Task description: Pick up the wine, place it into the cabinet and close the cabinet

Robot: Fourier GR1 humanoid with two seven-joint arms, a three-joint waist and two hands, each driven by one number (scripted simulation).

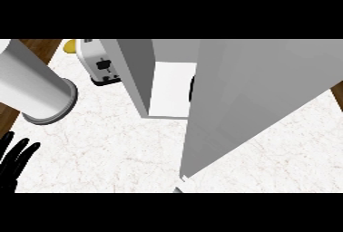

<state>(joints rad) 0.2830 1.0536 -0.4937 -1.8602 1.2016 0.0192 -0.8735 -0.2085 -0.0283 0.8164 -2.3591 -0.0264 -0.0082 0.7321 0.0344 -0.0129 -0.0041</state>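
A grey cabinet stands at the middle of the marble counter, its white inside showing. Its big grey door hangs part-way across the opening and fills the right of the view. A thin dark sliver, perhaps the wine bottle, shows at the door's edge inside the cabinet; the rest of it is hidden. My left hand rests open at the lower left edge, fingers up, holding nothing. My right hand does not show; the door covers that side.
A large pale grey cylinder stands upright at the left, over the counter's edge. A white toaster stands behind the cabinet's left wall, with a yellow thing beside it. Brown floor shows at the far corners.
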